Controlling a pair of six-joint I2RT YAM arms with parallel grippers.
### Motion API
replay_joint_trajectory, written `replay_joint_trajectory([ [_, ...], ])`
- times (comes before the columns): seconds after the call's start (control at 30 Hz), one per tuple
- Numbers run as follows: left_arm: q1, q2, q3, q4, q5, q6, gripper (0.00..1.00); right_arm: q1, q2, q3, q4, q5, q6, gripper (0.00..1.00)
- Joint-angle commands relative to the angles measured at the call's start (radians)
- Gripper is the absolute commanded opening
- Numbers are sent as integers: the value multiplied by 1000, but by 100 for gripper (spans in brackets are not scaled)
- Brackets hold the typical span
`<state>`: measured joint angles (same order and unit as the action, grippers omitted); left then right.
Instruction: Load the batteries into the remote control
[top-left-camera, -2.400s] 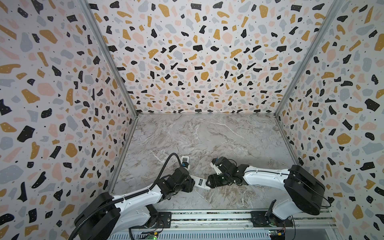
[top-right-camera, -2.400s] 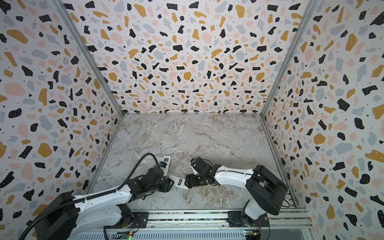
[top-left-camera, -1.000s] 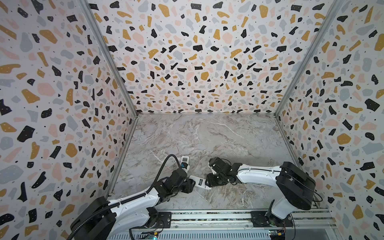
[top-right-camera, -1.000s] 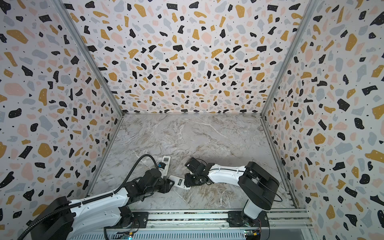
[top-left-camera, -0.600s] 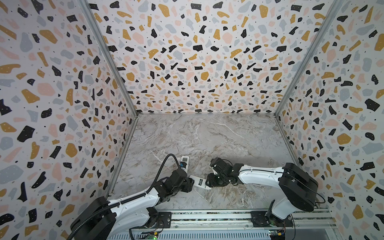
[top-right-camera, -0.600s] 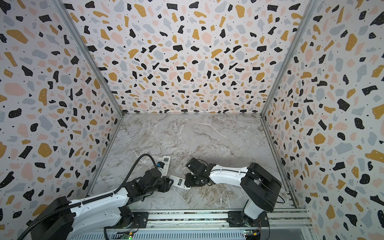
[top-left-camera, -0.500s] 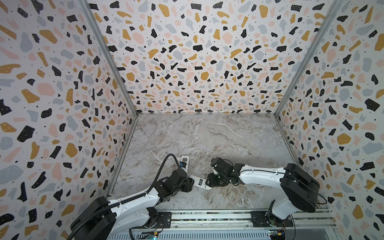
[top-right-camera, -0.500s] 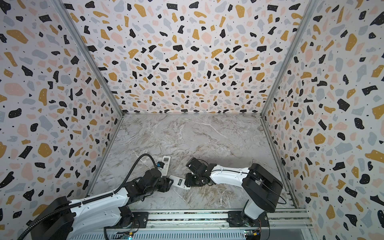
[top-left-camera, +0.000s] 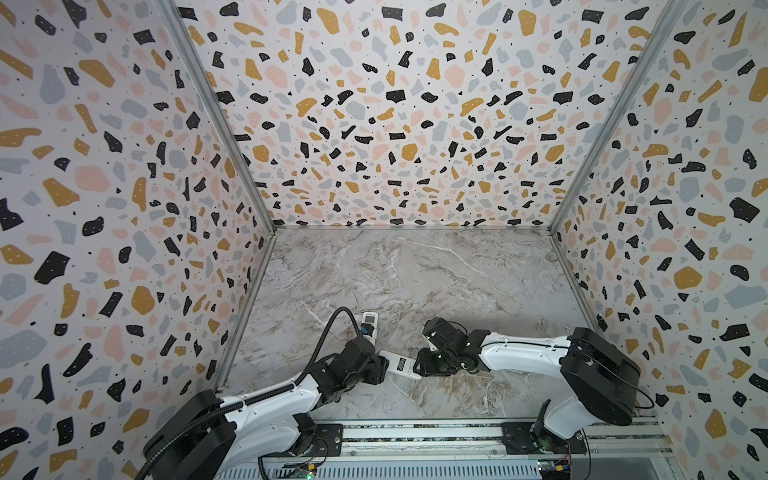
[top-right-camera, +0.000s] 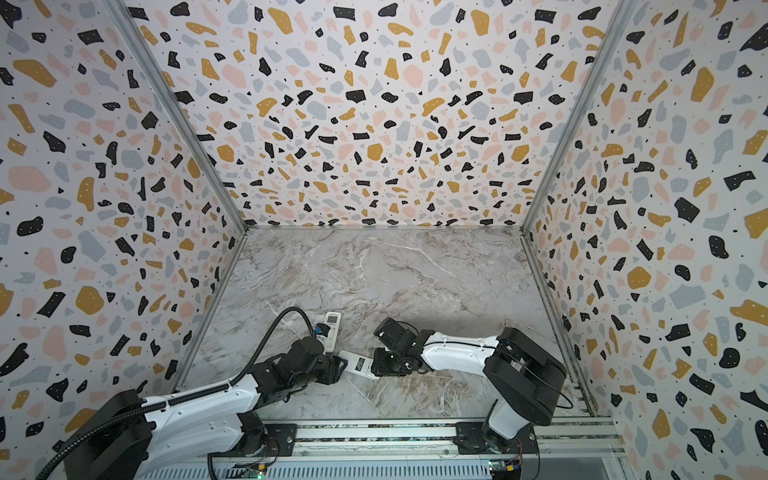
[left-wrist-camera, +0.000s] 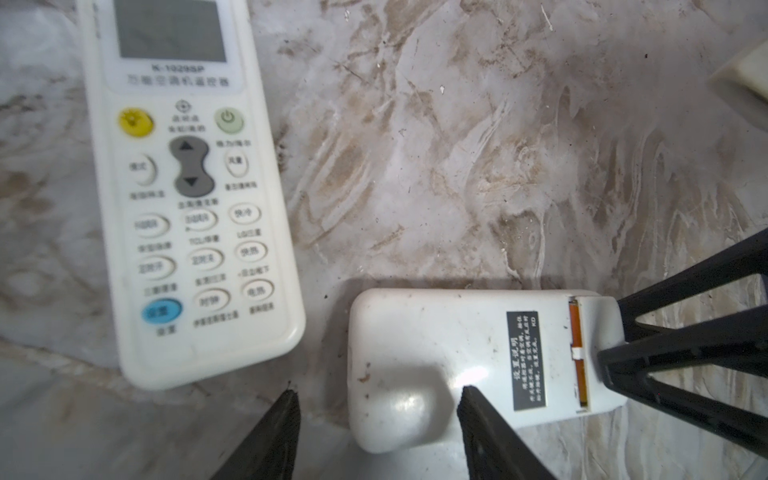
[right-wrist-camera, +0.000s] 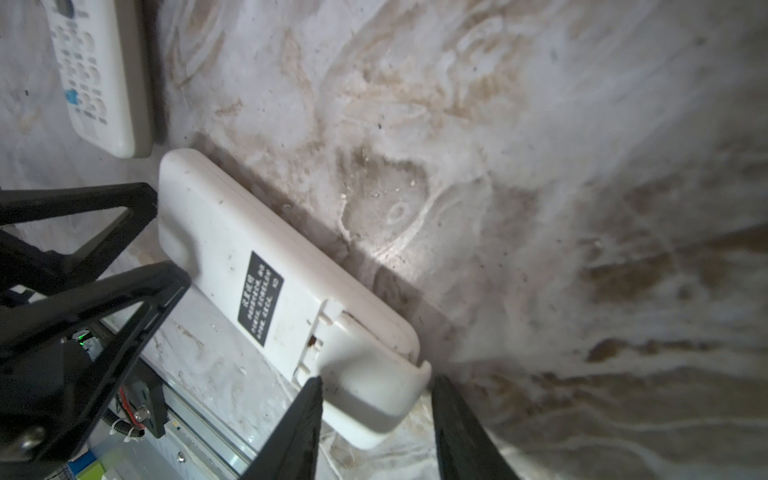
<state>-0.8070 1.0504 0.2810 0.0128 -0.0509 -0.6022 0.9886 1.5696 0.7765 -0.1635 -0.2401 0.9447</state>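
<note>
On marble (top-left-camera: 415, 270): two white remotes (left-wrist-camera: 191, 187)

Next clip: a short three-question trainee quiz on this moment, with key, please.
1. True or false: the white remote with buttons and a grey screen lies face up.
2. The strip showing at the battery cover edge of the face-down white remote with a black label is: A orange, B green, C blue.
3. Which gripper is at that remote's cover end?
Key: 1 true; 2 A; 3 the right gripper.
</note>
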Motion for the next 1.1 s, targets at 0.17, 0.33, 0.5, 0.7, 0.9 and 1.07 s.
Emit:
replay_joint_trajectory([
  [0.17, 2, 2, 1, 53, -15, 15, 63, 1, -12, -3, 5, -13, 17, 40],
  [0.33, 2, 3, -3, 65, -18, 15, 63, 0, 9, 0, 18, -32, 25, 35],
  [0.5, 0, 12, -12, 83, -19, 9, 63, 0, 24, 2, 21, -44, 29, 32],
  [0.7, 0, 16, -13, 81, -20, 7, 63, 0, 26, 31, -27, -39, 38, 39],
  [0.9, -4, 10, -5, 84, -24, 5, 63, 5, 21, 25, -22, -35, 92, 47],
  [1.07, -18, 7, -18, 96, -39, 4, 63, -2, 7, 10, 9, -43, 118, 47],
])
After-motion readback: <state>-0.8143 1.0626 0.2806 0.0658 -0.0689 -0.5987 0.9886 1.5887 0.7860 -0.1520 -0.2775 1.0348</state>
